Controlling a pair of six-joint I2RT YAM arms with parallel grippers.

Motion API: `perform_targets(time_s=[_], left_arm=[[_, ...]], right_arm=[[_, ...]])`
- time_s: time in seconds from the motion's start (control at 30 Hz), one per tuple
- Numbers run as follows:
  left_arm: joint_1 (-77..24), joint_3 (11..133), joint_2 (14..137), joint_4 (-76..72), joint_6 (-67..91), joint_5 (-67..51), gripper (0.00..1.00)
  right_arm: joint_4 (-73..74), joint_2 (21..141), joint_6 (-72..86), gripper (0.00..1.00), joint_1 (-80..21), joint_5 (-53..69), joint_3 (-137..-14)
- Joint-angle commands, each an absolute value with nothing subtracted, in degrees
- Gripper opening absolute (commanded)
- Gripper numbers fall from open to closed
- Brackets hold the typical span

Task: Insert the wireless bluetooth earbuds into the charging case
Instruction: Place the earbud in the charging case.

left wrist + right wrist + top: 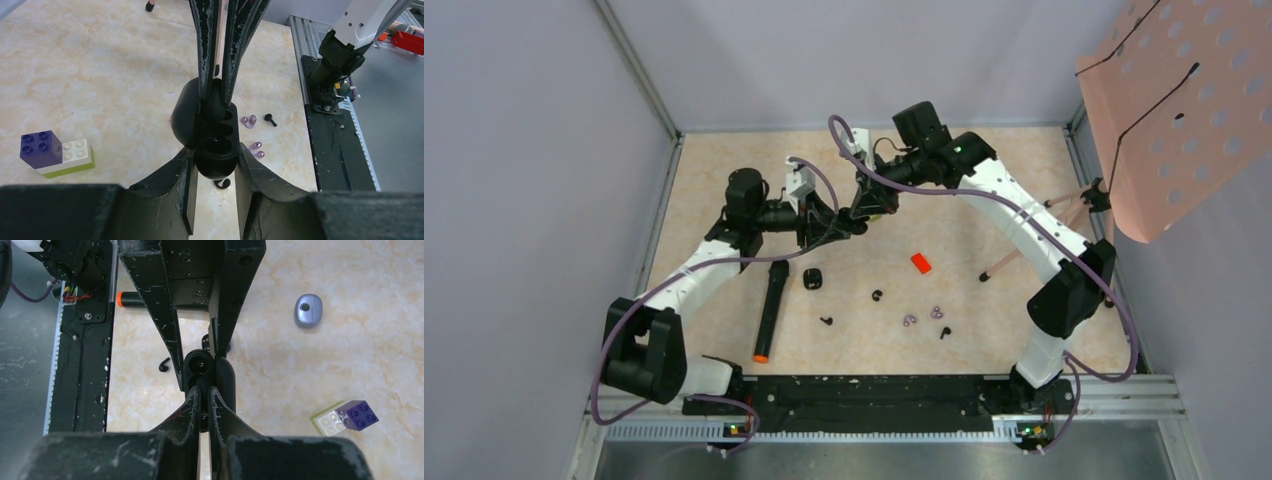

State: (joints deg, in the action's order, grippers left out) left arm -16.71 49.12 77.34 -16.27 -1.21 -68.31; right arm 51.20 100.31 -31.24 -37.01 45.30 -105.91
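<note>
Mid-frame of top view, above table (984,200): left hand (215,150) clamped on open case (198,367), wells facing right hand (204,390). Right hand pinched on earbud (216,102), at mouth of upper well in left wrist view. Likely short straight push in. Spare earbuds (877,295) on table, lower centre.

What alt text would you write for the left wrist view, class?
The left gripper clamps an open black charging case while the right gripper holds a black earbud at its wells. Purple rings and toy bricks lie nearby.

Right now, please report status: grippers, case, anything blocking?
Left gripper shut on charging case, open. Right gripper shut on earbud, at its slot. Nothing blocking.
</note>
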Motion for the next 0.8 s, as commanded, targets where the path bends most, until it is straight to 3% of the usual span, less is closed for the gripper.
perform_targets(time_s=[0.0,0.77], left_arm=[[-17.18,51.77,77.40,-19.25,-0.31,-69.06,0.00],[-17.84,51.88,78.66,-26.82,6.78,-66.82,0.00]], right_arm=[[48.66,101.04,-29.83,0.00,-37.79,47.71,-108.95],[49.15,103.62,-31.41,0.00,-38.23,48.40,-110.37]])
